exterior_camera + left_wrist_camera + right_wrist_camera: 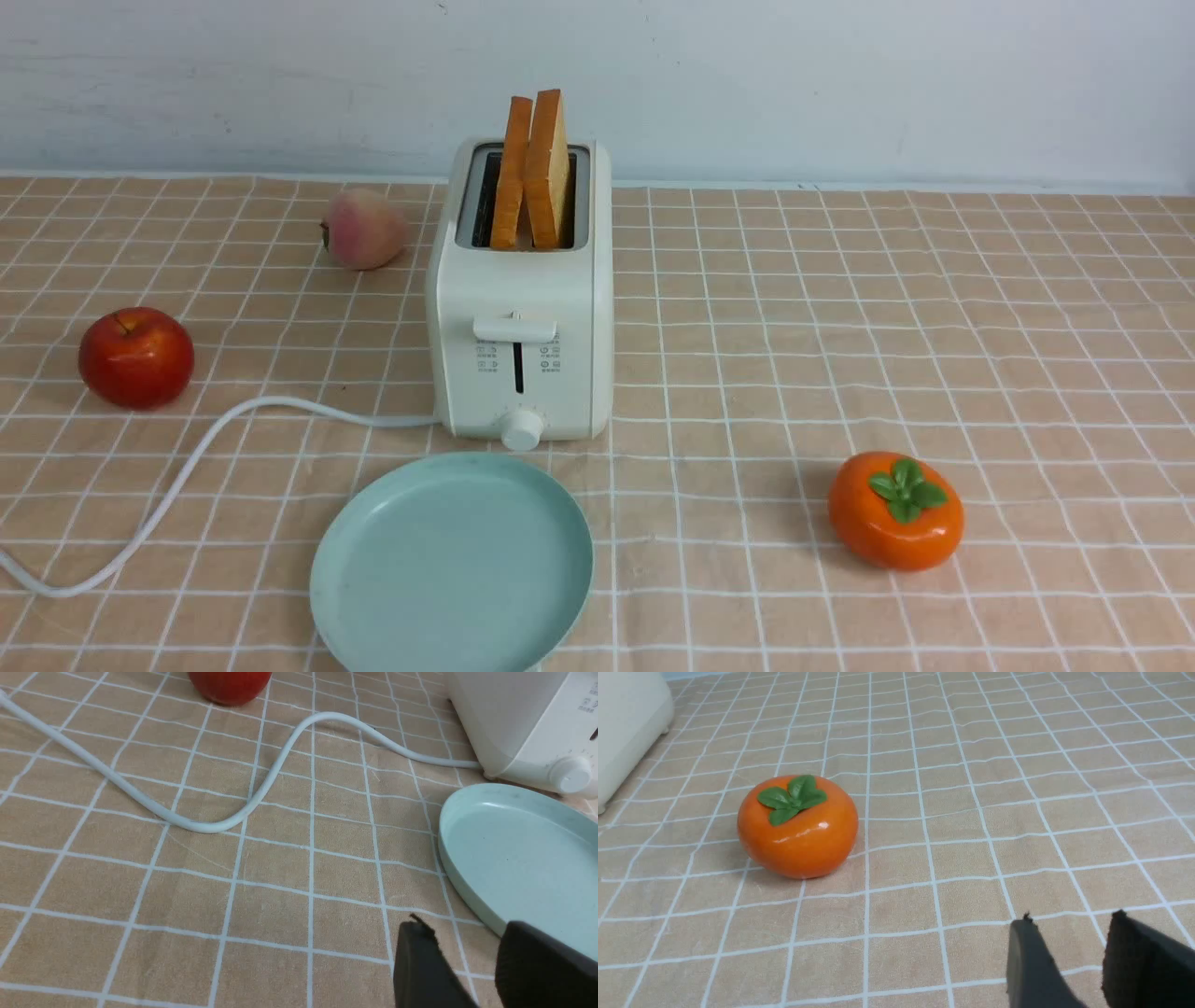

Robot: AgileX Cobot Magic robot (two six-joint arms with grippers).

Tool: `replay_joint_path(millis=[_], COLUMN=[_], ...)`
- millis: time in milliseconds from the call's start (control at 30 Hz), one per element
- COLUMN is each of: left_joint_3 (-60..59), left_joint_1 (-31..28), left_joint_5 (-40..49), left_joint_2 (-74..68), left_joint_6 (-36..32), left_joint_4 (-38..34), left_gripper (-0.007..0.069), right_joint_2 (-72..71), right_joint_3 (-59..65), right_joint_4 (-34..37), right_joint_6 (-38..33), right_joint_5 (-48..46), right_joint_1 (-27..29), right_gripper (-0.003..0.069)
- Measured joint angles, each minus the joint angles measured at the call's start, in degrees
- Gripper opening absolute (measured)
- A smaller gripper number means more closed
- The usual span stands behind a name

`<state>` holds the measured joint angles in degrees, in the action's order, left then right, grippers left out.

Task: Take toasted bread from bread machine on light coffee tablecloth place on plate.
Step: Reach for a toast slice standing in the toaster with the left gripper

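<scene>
Between my left jaws (467,947) there's just a gap with the tablecloth (285,868) showing through, so that pair is spread and not pinching anything. Right beside those fingertips, past one of them, is the plate (518,849), pale mint green, round, with nothing on it yet. Beyond the plate from the same jaws sits the toaster (528,728), the cream-white one, with its round knob (570,774) facing the plate. The toast is still farther out from me than the plate: two slices standing up in the toaster slots, one slice (512,177) nearer my left side and the other slice (546,173) next to it, both poking well above the top, tops close together and leaning a bit. A white cord (275,765) runs from the toaster and loops over the cloth out ahead of my left jaws, and a red apple (229,683) sits beyond that loop. There's also a pinkish peach (366,230) farther off, near the toaster. My right jaws (1078,947) are spread too, nothing in them, only checked cloth in the gap. The orange persimmon (798,828) with green leaves is out ahead of that pair, well apart from the tips, standing between them and the toaster.
</scene>
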<state>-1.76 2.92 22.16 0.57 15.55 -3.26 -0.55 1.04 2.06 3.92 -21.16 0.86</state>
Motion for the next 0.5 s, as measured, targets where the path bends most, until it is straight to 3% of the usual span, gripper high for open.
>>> replay_joint_path(millis=[500], left_joint_3=[0.0], left_joint_1=[0.0], left_joint_5=[0.0], left_joint_2=[0.0], left_joint_6=[-0.2], left_joint_4=[2.4], left_gripper=[0.0238], right_joint_2=[0.0], right_joint_3=[0.0], right_joint_4=[0.0], right_joint_6=[0.0], right_joint_5=[0.0], right_joint_1=[0.0], right_gripper=[0.0239])
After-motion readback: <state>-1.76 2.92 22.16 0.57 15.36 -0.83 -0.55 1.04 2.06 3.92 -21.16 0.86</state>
